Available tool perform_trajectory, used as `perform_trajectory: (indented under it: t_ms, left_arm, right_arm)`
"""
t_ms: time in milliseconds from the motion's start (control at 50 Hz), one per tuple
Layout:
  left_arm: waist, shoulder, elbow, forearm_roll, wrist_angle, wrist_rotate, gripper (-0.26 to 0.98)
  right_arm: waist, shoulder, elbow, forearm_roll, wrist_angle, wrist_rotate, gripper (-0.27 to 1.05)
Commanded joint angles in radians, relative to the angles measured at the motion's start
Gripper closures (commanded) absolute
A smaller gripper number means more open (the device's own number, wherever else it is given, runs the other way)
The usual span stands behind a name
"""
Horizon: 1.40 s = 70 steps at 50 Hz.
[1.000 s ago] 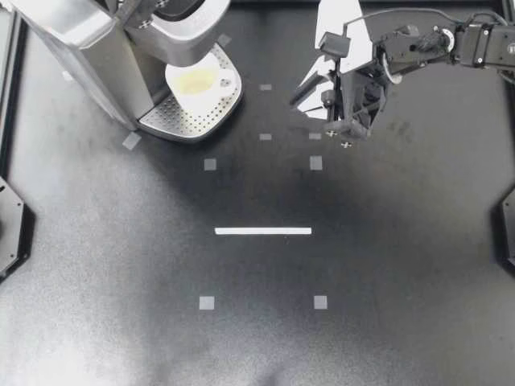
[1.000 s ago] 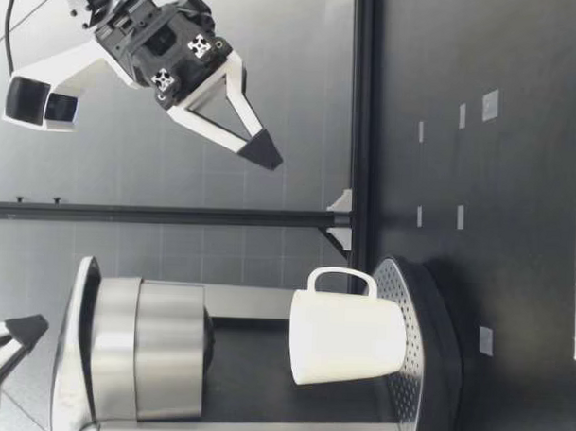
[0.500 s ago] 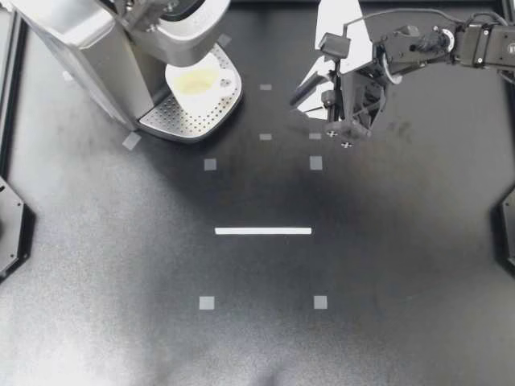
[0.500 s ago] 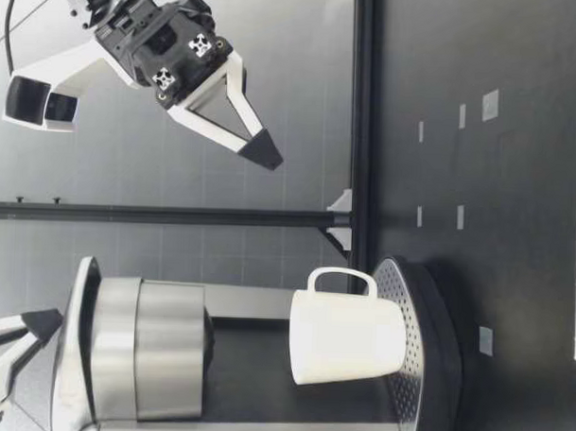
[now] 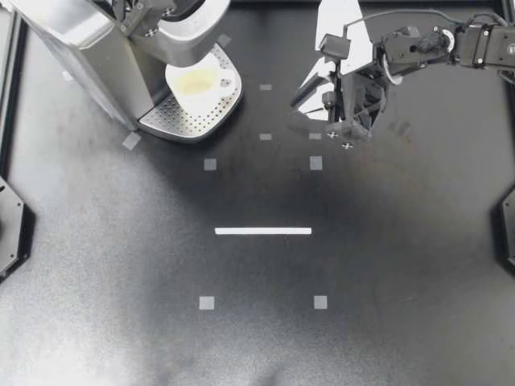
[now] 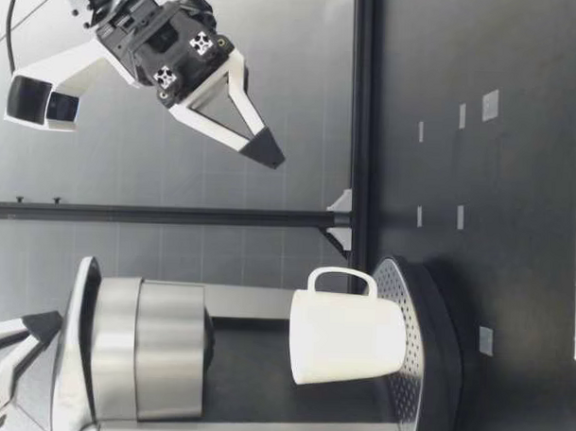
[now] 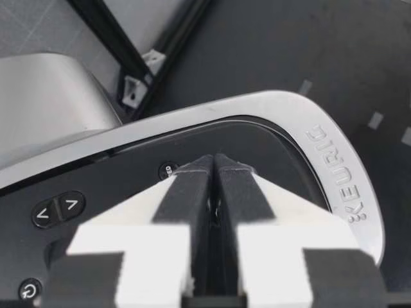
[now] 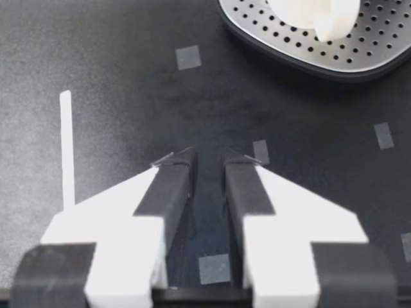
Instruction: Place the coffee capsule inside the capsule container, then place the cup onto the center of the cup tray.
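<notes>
Table front: The near half of the table point(image 5: 386, 273) is bare black surface, with only a white tape strip point(image 5: 263, 231) and some small tape squares. This is the widest room for moving an arm.
Right gripper: The right gripper point(image 5: 304, 98) hangs high over the table, well apart from the coffee machine point(image 5: 88, 56). Its jaws stand a narrow gap apart and carry nothing.
Cup: The white cup point(image 5: 197, 82) stands upright on the cup tray, with its handle turned toward the right gripper's side. It looks like ceramic, so it is probably stiff, smooth, rather heavy and breakable if dropped. The wall at the rim or the handle side would be good places to hold it, but the glaze may slip between the pads.
Cup tray: The perforated metal cup tray point(image 5: 187, 122) has a rounded outer edge. The cup sits on its back part, and it is difficult to judge whether this is exactly the centre.
Brewing head: The brewing head point(image 6: 141, 352) overhangs the cup with little free height. Any lift should be small, and the way out is sideways toward the open table.
Left gripper: The left gripper point(image 5: 153, 12) is over the dark lid point(image 7: 270, 154) on top of the machine, with its jaws pressed together. Contact with the lid cannot be told.
Capsule: The capsule shows in no view. The capsule container is probably under that lid, so the capsule may be inside. Such a capsule would be light, thin-walled and easy to dent.
Back rail: A black rail point(image 6: 363, 105) closes the far table edge just behind the machine, so there is little room there.
</notes>
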Motion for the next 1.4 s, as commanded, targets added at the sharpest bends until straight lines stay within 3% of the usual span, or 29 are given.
perform_trajectory:
  t_ms: [0,320,540,880,1180,1380]
  left_arm:
    - [0.003,0.014,0.003,-0.003,0.017,-0.003,0.62]
    - [0.003,-0.026,-0.051,0.012,-0.041,0.012,0.62]
    - [-0.006,-0.11,-0.003,0.005,-0.178,0.04,0.62]
    - [-0.199,-0.238,0.229,-0.008,-0.503,0.003,0.62]
    - [-0.255,-0.316,0.445,-0.008,-0.807,-0.061,0.62]
    - [-0.296,-0.341,0.543,-0.008,-0.992,-0.058,0.62]
  right_arm:
    - [0.005,-0.018,-0.011,0.005,0.003,-0.002,0.48]
    - [0.029,-0.028,-0.008,0.006,0.002,0.002,0.49]
    - [0.032,-0.077,-0.006,0.006,0.002,0.006,0.49]
    - [0.117,-0.19,0.061,0.103,-0.081,-0.002,0.49]
    - [0.314,-0.327,0.156,0.138,-0.416,0.003,0.49]
    - [0.445,-0.407,0.213,0.14,-0.653,0.014,0.49]
